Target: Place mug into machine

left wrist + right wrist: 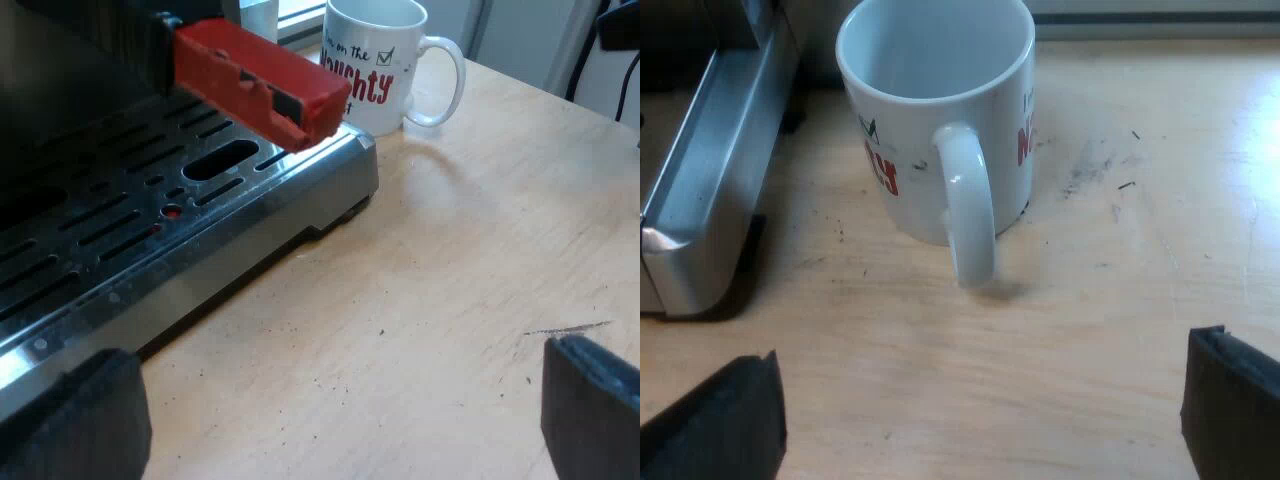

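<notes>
**1. L gripper** (330, 420)
- Fingers spread wide, approx. max. opening; nothing held between them.
- Pos.: low over the wooden table (470, 300), alongside the front of the espresso machine (60, 90).
- One finger (75, 420) sits close to the steel rim of the drip tray (240, 235). The other is over bare wood.
- Ahead of and above the fingertips, the red end (262, 82) of the holder handle juts out over the slotted tray top. Its dark part runs back toward the machine front.

**2. R gripper** (975, 415)
- Fingers also spread wide, approx. max. opening; nothing held.
- Pos.: low over the table, facing the mug (935, 120).

**3. Mug (task item)**
- White, w/ red and green print. Upright on the table, not on the drip tray. The inside looks empty.
- Rel. to R gripper: straight ahead and roughly centred between the two fingers, clear of both.
- The mug handle (970, 210) points back at the R gripper.
- Rel. to L gripper: far ahead, beyond the tray's corner, past the red end.
- Rel. to machine: just beside the tray's corner, w/ a narrow gap at table level; no contact seen.

**4. Surface**
- A few dark specks lie on the wood near the mug base and ahead of the L gripper.
</notes>
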Controlling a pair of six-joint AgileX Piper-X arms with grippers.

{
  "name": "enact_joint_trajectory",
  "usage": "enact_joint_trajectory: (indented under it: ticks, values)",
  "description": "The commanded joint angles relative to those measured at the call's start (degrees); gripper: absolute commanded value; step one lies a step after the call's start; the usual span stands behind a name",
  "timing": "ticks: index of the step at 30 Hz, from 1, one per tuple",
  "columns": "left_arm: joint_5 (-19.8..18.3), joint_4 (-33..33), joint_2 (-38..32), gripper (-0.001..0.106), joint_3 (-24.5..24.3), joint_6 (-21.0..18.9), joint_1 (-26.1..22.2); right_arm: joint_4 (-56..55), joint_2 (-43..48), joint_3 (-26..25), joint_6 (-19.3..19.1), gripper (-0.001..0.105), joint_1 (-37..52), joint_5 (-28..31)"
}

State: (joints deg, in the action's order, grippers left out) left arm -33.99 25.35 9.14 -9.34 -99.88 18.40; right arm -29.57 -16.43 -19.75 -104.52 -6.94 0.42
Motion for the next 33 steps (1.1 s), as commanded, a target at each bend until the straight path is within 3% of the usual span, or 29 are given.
enact_joint_trajectory:
  ticks: [1, 9, 14, 15, 25, 29, 33]
  values:
    - [-0.65, -1.22, 0.23, 0.081, -0.18, -0.06, 0.28, 6.63, -0.14, 3.29, -0.77, 0.08, 0.11, -1.72]
    - [-0.65, -1.22, 0.2, 0.081, -0.18, -0.06, 0.28, 25.37, -5.75, 12.42, -2.1, 0.08, 0.02, -0.42]
    - [-0.65, -1.22, 0.2, 0.081, -0.18, -0.06, 0.28, 32.14, -10.12, 13.83, -2.09, 0.08, 0.02, 0.41]
    - [-0.65, -1.22, 0.2, 0.081, -0.18, -0.06, 0.28, 37.7, -15.31, 14.12, -2.09, 0.08, 0.02, 1.0]
    - [-0.65, -1.22, 0.2, 0.081, -0.18, -0.06, 0.28, 57.97, -35.89, 13.53, -1.82, 0.072, 0.02, 0.97]
    - [-0.65, -1.22, 0.2, 0.081, -0.18, -0.06, 0.28, 64.68, -45.99, 11.1, 0.63, 0.068, 0.02, 0.97]
    - [-0.65, -1.22, 0.2, 0.081, -0.18, -0.06, 0.28, 68.87, -53.55, 7.94, 0.73, 0.06, 0.02, 0.97]
